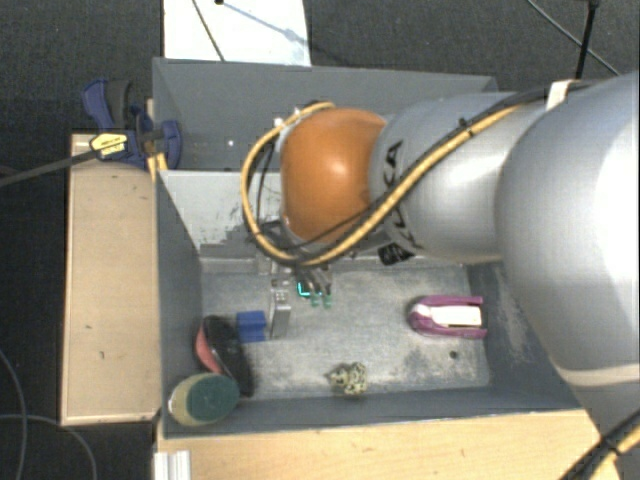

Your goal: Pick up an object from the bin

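My gripper hangs under the arm's orange cover, low over the bin floor left of the middle. Just to its left, almost touching it, lies a small blue block. Left of the block, a pink and black oblong thing leans along the left wall. Nothing shows in the gripper's grasp.
A round green-topped lid or roll sits in the near left corner. A small crumpled mottled thing lies by the front wall. A purple and white thing lies right of the middle. The arm covers the bin's back and right side.
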Motion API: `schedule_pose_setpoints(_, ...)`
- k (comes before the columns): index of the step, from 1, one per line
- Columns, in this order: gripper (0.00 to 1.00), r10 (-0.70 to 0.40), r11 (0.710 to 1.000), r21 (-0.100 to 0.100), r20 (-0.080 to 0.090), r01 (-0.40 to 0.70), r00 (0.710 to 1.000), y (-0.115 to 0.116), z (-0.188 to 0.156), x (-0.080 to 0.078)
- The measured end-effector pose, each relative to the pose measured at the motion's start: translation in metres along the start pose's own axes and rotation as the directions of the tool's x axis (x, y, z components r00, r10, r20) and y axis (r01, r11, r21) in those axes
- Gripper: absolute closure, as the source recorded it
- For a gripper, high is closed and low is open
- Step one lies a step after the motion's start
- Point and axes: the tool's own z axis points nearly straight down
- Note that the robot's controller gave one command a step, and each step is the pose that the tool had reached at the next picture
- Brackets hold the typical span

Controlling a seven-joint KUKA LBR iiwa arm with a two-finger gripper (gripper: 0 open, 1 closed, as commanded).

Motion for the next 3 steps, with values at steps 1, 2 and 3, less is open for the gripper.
schedule_pose_setpoints(1,0.00,0.201,0.980,0.002,0.003,-0.201,0.980,0.022,0.070,0.010)
schedule_pose_setpoints(2,1.00,0.206,0.979,-0.002,0.007,-0.206,0.979,0.023,0.065,0.008)
schedule_pose_setpoints(3,1.00,0.183,0.983,-0.007,0.015,-0.183,0.983,0.019,-0.064,0.005)
